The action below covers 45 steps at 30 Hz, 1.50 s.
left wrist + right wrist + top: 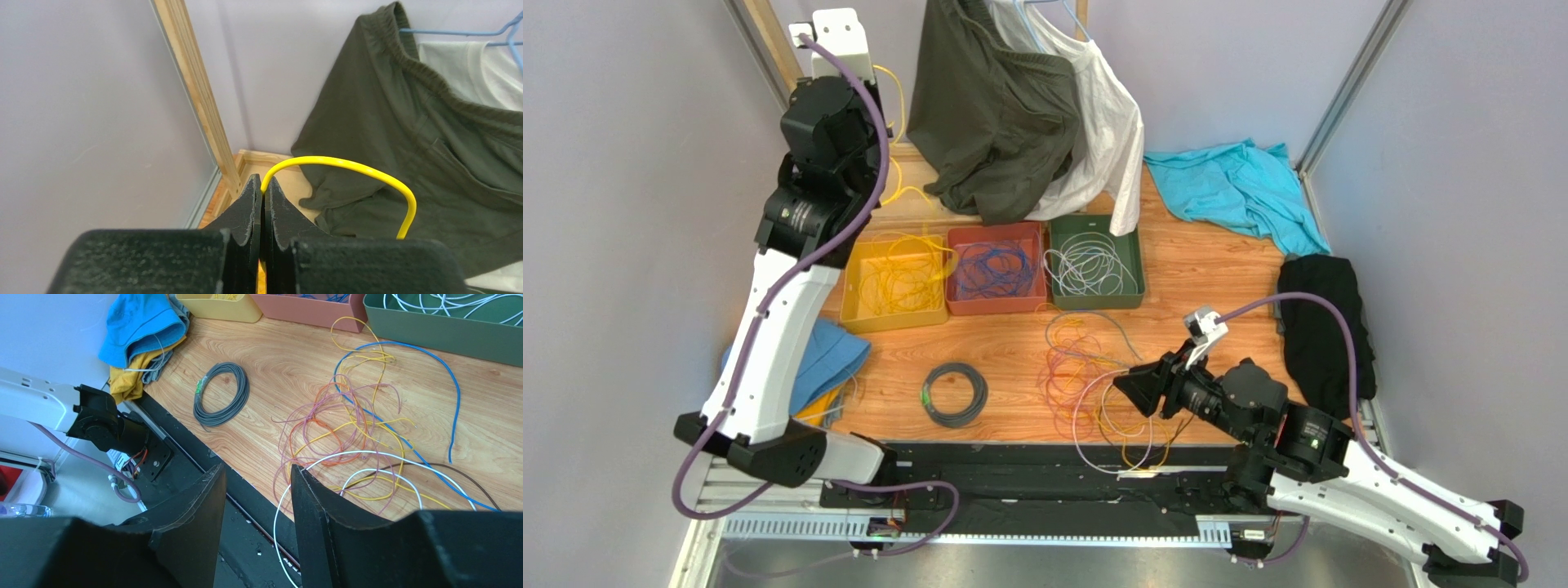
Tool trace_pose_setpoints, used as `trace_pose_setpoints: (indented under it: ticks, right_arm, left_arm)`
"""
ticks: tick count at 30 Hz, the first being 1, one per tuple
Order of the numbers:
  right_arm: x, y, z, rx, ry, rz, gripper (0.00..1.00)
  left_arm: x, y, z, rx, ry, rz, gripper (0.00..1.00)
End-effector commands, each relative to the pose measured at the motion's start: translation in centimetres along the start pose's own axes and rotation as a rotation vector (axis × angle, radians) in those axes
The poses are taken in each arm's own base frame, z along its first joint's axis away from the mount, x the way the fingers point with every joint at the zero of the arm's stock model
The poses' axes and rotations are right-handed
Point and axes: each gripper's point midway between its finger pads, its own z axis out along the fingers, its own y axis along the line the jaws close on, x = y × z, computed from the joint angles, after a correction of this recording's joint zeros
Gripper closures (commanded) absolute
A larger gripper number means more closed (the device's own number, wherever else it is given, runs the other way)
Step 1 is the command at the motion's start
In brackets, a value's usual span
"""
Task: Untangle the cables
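A loose tangle of cables (1090,368) in orange, pink, yellow, blue and white lies on the wooden table (1210,282) near its front edge. In the right wrist view this tangle (344,425) spreads just ahead of my right gripper (258,473). That gripper is partly open and well above the table, with nothing between its fingers. A white cable (368,455) loops past its right finger and over the table edge. My left gripper (264,184) is raised at the back left, shut on a yellow cable (344,164). The yellow cable (895,104) hangs down toward the yellow bin (854,316).
A red bin (955,300) holds blue cables and a green bin (1136,292) holds white ones. A coiled grey cable (954,395) lies at the front. Dark green and white garments (995,110) hang at the back. Teal cloth (1234,184), black cloth (1320,319) and blue cloth (824,361) lie at the sides.
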Motion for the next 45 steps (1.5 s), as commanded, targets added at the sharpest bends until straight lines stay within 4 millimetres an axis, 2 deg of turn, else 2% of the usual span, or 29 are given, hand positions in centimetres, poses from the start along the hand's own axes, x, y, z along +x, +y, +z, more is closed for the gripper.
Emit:
trace_pose_setpoints:
  ticks: [1, 6, 10, 11, 13, 14, 16, 17, 19, 20, 21, 22, 25, 27, 29, 31, 33, 36, 40, 43, 45]
  right_arm:
    - [-0.2, -0.6, -0.5, 0.016, -0.022, -0.011, 0.53]
    - [-0.3, -0.7, -0.1, 0.029, -0.020, -0.021, 0.53]
    - [0.2, -0.9, 0.5, 0.042, -0.009, -0.025, 0.54]
    - [0.4, -1.1, 0.6, 0.047, -0.005, -0.026, 0.54]
    - [0.9, -1.4, 0.9, 0.060, 0.010, -0.031, 0.54]
    - [1.0, -1.5, 0.9, 0.065, 0.014, -0.029, 0.54]
    - [1.3, -1.8, 1.0, 0.074, 0.017, -0.028, 0.55]
    - [1.4, -1.9, 1.0, 0.078, 0.017, -0.027, 0.55]
    - [1.6, -2.2, 1.0, 0.085, 0.014, -0.024, 0.55]
    - [1.7, -2.3, 1.0, 0.090, 0.013, -0.024, 0.55]
    - [1.7, -2.4, 1.0, 0.090, 0.011, -0.023, 0.55]
    - [1.9, -2.6, 1.0, 0.098, 0.013, -0.023, 0.55]
    - [2.1, -2.9, 0.9, 0.104, 0.017, -0.022, 0.55]
    - [2.2, -3.0, 0.8, 0.110, 0.017, -0.023, 0.55]
    - [2.3, -3.1, 0.8, 0.112, 0.021, -0.023, 0.55]
    - [2.3, -3.2, 0.8, 0.116, 0.018, -0.021, 0.55]
    - [2.5, -3.3, 1.0, 0.120, 0.021, -0.026, 0.55]
    - [2.9, -3.3, 1.4, 0.117, 0.028, -0.017, 0.56]
    - [3.3, -3.2, 1.6, 0.113, 0.045, -0.014, 0.56]
    - [3.2, -3.4, 1.4, 0.119, 0.039, -0.017, 0.56]
    - [3.1, -3.4, 1.3, 0.119, 0.034, -0.019, 0.56]
  left_arm:
    - [-0.7, 0.8, 1.7, 0.012, -0.016, -0.089, 1.00]
    - [0.2, 1.7, 3.5, -0.004, -0.001, -0.088, 1.00]
    - [2.7, 1.6, 5.0, -0.006, 0.036, -0.088, 1.00]
    - [4.5, 1.1, 5.5, 0.006, 0.069, -0.079, 1.00]
    - [5.5, 0.9, 5.9, 0.010, 0.072, -0.107, 1.00]
    - [7.2, 0.6, 6.2, 0.018, 0.102, -0.101, 1.00]
    - [8.4, 0.3, 6.7, 0.016, 0.120, -0.108, 1.00]
    - [9.7, 0.2, 7.0, 0.014, 0.146, -0.098, 1.00]
    - [11.2, -0.2, 7.3, 0.017, 0.170, -0.099, 1.00]
    - [12.7, -0.4, 7.5, 0.017, 0.200, -0.090, 1.00]
    - [13.2, -0.5, 7.6, 0.016, 0.200, -0.099, 1.00]
    - [14.8, -0.6, 7.7, 0.009, 0.229, -0.086, 1.00]
    - [16.9, -0.4, 8.2, -0.006, 0.255, -0.088, 1.00]
    - [17.8, 0.2, 8.6, -0.029, 0.276, -0.086, 1.00]
    - [17.7, 1.3, 9.0, -0.058, 0.271, -0.094, 1.00]
    - [17.0, 1.7, 9.1, -0.055, 0.260, -0.098, 1.00]
    - [17.1, 1.9, 9.2, -0.058, 0.263, -0.074, 1.00]
    - [20.3, 2.0, 9.5, -0.079, 0.326, -0.034, 1.00]
    - [27.8, 2.5, 9.3, -0.116, 0.484, -0.012, 1.00]
    - [31.9, 3.3, 8.7, -0.128, 0.577, -0.063, 1.00]
    - [32.9, 3.3, 8.4, -0.134, 0.590, -0.091, 1.00]
